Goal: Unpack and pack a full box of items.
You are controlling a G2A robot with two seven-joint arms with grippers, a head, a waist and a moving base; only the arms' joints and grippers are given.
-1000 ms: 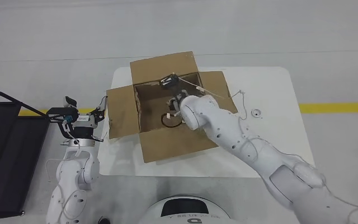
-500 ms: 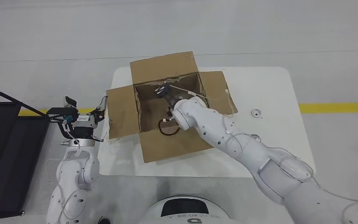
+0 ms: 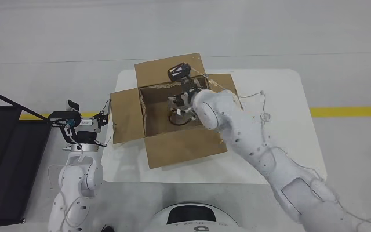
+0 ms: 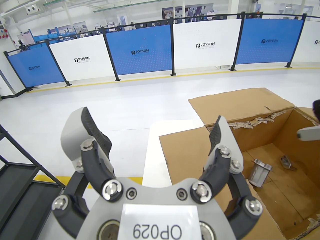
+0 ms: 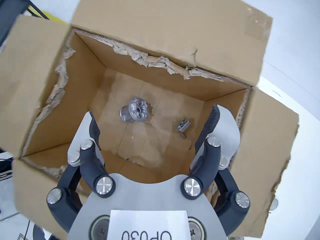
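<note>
Top view: cardboard box sits centre frame on the white counter, all 4 flaps folded out. 2 items lie on its floor, a round metal part and a small metal bracket, apart from each other, neither touching a wall.

Right end effector hangs over the open box, fingers spread, nothing between them. Left end effector is at the left of the top-view frame, beyond the counter's edge, also spread and empty.

Key relation: the round part lies straight down from the right end effector, close to the line between its 2 fingers; the bracket sits nearer 1 finger. The round part shows its end face to the right wrist camera, so I judge its long axis near vertical; in the left wrist view it stands on end. Right arm is clearly nearer; left is well apart from both items.

Judgement: a move up and out of the box to the right comes next; the risk is a finger grazing the box wall. 1 small ring-like item lies on the counter right of the box
</note>
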